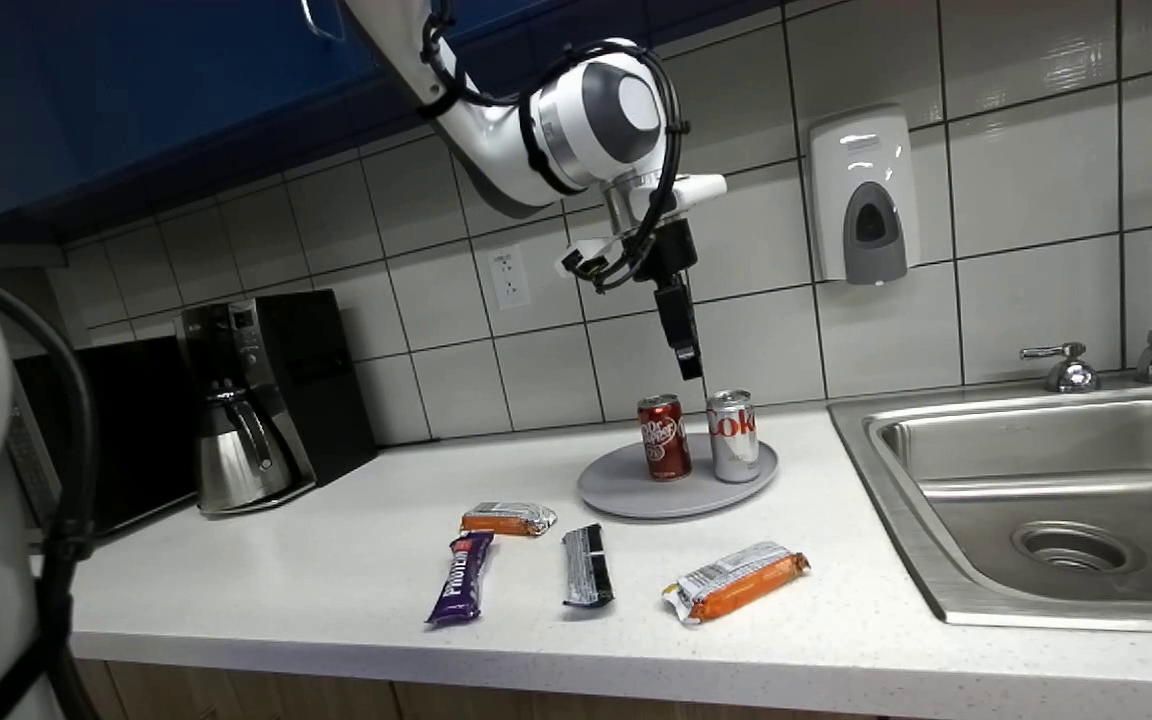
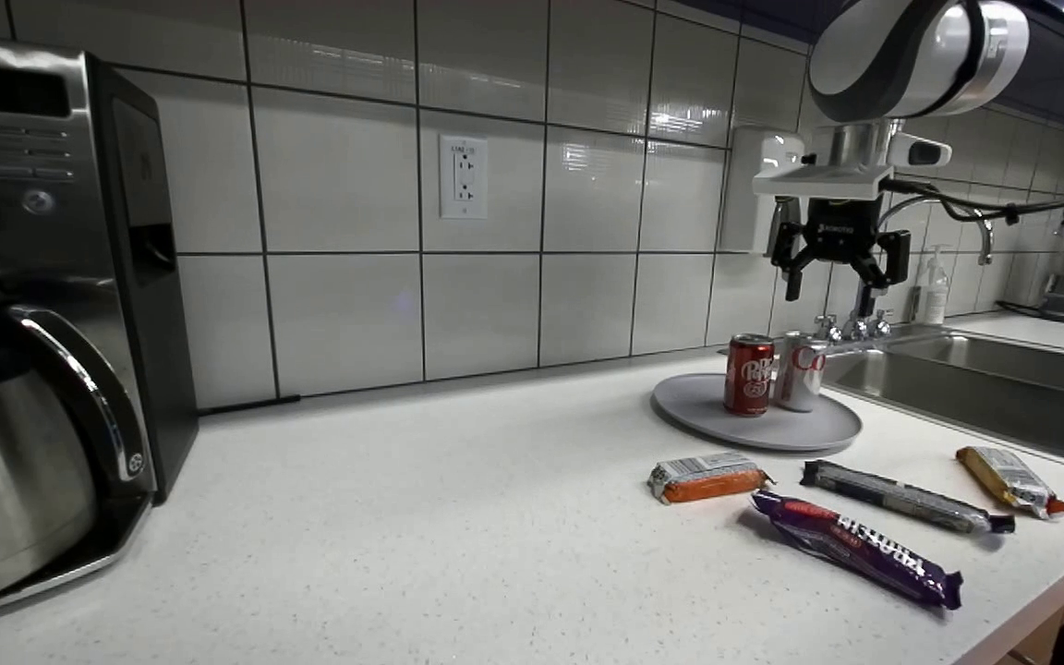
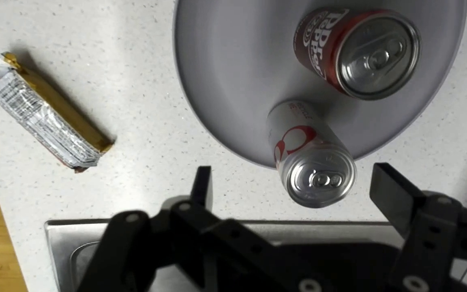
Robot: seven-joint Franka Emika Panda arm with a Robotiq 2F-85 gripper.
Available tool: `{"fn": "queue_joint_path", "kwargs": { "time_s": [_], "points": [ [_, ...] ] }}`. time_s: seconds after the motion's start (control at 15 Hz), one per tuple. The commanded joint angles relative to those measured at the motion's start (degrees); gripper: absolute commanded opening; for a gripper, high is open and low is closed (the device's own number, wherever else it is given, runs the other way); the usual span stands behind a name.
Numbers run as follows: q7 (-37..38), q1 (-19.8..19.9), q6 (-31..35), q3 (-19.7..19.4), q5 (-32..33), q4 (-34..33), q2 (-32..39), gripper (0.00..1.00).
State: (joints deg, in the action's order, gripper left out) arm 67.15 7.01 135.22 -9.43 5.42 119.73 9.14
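**Tight Spacing, Tipping Risk**

The tabletop [image 2: 356, 517] carries a gray plate [image 3: 225, 73], top right of the wrist view. On it stand the Coke can [image 3: 312, 156], right of center, and the Dr Pepper can [image 3: 357, 54], upper right. The fingers [image 3: 395, 196] hang spread and empty above; an off-center descent could topple either can.
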Motion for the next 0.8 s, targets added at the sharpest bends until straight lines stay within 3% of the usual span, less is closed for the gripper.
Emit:
{"fn": "queue_joint_path", "kwargs": {
  "time_s": [0.0, 0.33, 0.73],
  "points": [
    [-0.6, 0.2, 0.0, -0.8, -2.8, -4.6, 3.8, 1.0],
    [-0.1, -0.1, -0.7, -1.8, -3.8, -7.9, 7.6, 1.0],
    [-0.3, -0.8, 0.0, -2.0, -3.1, -6.2, 7.0, 1.0]
  ]
}}
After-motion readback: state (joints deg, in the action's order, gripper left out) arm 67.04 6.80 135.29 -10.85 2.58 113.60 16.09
